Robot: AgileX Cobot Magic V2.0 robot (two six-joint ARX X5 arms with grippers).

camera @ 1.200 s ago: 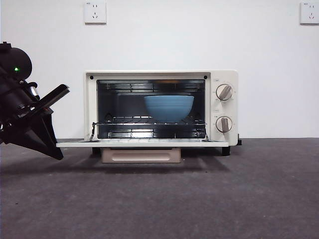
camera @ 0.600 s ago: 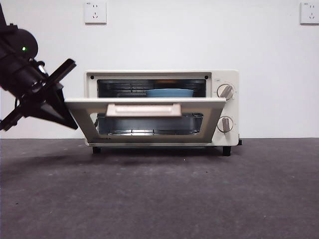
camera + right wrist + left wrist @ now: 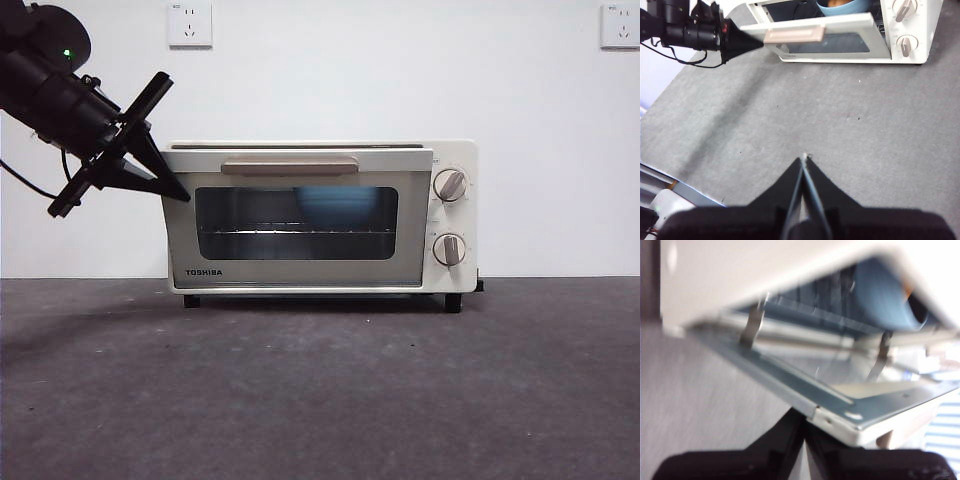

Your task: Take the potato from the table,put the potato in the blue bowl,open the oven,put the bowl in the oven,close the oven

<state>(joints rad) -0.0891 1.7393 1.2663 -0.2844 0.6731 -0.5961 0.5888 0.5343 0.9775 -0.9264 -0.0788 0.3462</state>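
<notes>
1. Observed the oven (image 3: 455,215) standing at the far edge of the table (image 3: 320,400), about midway along it. Noted its door (image 3: 300,272) still ajar, leaning out from the frame with a wide gap at the top.
2. Found the left gripper (image 3: 183,194) with jaws pressed together, holding nothing, its tip against the door's left edge just below the beige handle (image 3: 290,166). Confirmed from the left wrist view, with the door's corner resting over the closed tip (image 3: 807,421).
3. Located the blue bowl (image 3: 335,205) inside on the wire rack, blurred behind the glass. Saw an orange-brown patch in it from the right wrist view, taken to be the potato (image 3: 839,2).
4. Found the right gripper (image 3: 804,159) closed and empty, hovering over the bare table well clear of the oven.
5. Judged the step in hand to be the last one, closing the oven. Door not yet fully seated: both wrist views show a gap along the door's top, so not latched.
6. Recommended: keep the push square to the door face and high on the door, near the handle. Carry on until the door meets the frame all round. Avoid sliding off the left edge or shoving the oven back across the table. Withdraw only once no gap shows.
7. Compared with half a second ago: door raised from roughly half-way to most of the way up, handle moved from mid-height to the top, left gripper moved higher and closer in. Compared with a second ago: door then lay flat open, bowl in plain sight.
</notes>
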